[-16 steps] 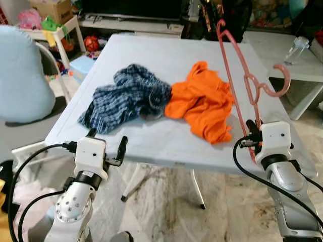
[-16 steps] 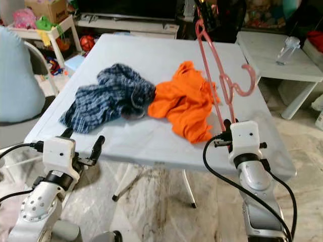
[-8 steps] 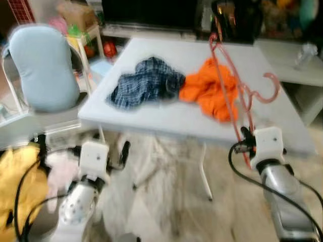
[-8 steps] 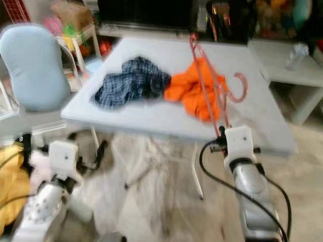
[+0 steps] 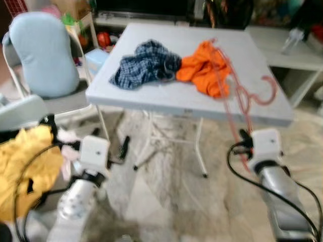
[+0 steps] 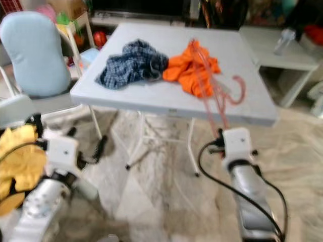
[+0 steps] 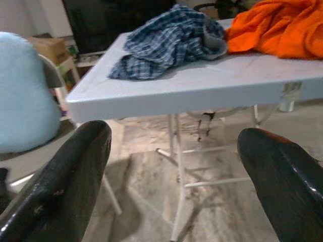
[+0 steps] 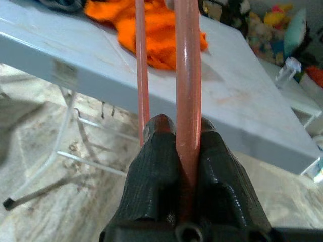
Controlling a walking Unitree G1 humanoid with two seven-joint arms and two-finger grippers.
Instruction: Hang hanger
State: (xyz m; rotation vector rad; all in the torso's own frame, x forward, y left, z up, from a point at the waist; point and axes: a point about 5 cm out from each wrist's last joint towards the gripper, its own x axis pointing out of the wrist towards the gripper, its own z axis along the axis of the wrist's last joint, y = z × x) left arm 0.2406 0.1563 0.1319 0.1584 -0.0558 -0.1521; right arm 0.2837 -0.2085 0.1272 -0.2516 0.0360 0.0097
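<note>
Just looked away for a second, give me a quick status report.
Right end effector shut on pink hanger. Left end effector open, empty. White table with plaid and orange clothes directly ahead.

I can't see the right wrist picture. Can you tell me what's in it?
The right tool is shut on a pink hanger, whose bars rise straight up from between its two black fingers. Behind it stands a pale table with an orange cloth on top, above a stained floor.
</note>
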